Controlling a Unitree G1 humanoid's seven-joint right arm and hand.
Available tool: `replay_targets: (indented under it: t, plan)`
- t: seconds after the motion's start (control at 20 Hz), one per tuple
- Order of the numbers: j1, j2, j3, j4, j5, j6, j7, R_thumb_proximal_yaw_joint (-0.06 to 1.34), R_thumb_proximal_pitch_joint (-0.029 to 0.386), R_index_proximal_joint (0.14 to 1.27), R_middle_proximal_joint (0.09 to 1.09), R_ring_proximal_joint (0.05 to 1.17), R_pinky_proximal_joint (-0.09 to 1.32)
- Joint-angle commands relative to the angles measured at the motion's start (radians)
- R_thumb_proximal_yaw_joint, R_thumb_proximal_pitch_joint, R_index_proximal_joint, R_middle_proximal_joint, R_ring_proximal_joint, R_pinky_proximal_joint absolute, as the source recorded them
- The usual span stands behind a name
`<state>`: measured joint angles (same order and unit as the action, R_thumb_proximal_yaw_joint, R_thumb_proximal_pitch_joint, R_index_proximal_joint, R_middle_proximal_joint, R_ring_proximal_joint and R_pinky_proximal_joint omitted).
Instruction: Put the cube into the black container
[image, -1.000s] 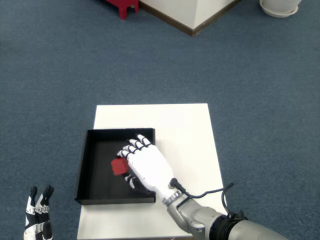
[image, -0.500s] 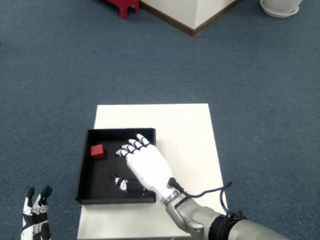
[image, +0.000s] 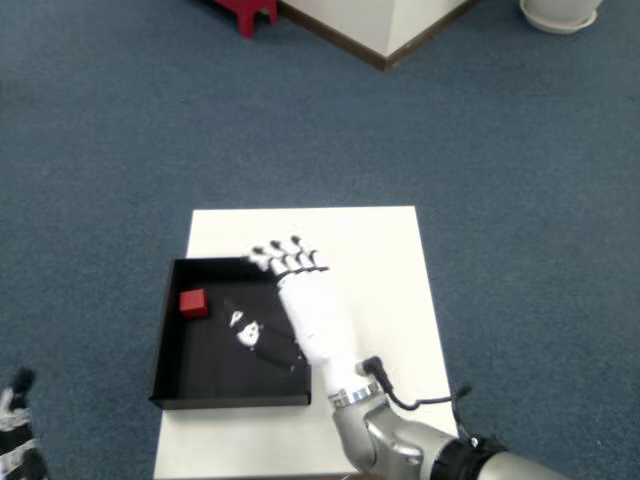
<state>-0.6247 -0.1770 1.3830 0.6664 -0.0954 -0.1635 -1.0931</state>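
Cube (image: 193, 302) sitting inside black container (image: 170, 340) on tabletop (image: 380, 250); task looking done. My right hand (image: 300, 300) hovering, fingers spread, grasping nothing.

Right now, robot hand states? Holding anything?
Right robot hand: open, holding nothing; red cube lies in the black container.
Left robot hand: barely in view, cannot tell.

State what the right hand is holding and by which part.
Nothing. The right hand is open above the black container; the red cube lies free inside it.
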Motion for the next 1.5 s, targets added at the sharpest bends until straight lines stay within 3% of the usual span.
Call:
replay_targets:
  t: [0.05, 0.2, 0.45, 0.65, 0.75, 1.15, 1.35, 1.5]
  plan:
    - [-0.005, -0.017, -0.056, -0.003, 0.047, -0.154, -0.065, 0.45, 0.143, 0.46, 0.33, 0.29, 0.17]
    - [0.045, -0.065, -0.08, 0.031, 0.071, -0.341, -0.11, 0.46, 0.147, 0.46, 0.32, 0.3, 0.2]
    - [0.087, -0.154, -0.105, 0.067, 0.104, -0.498, -0.131, 0.47, 0.164, 0.45, 0.32, 0.3, 0.2]
    - [0.134, -0.211, -0.124, 0.173, 0.162, -0.659, -0.114, 0.22, 0.264, 0.44, 0.33, 0.3, 0.19]
    - [0.166, -0.217, -0.131, 0.266, 0.207, -0.746, -0.082, 0.21, 0.294, 0.43, 0.33, 0.3, 0.18]
    - [0.249, -0.182, -0.155, 0.5, 0.309, -0.963, -0.003, 0.15, 0.317, 0.4, 0.35, 0.32, 0.17]
    - [0.268, -0.155, -0.169, 0.576, 0.341, -1.018, 0.028, 0.19, 0.362, 0.39, 0.36, 0.33, 0.18]
    - [0.274, -0.132, -0.179, 0.618, 0.363, -1.049, 0.051, 0.18, 0.37, 0.39, 0.36, 0.34, 0.19]
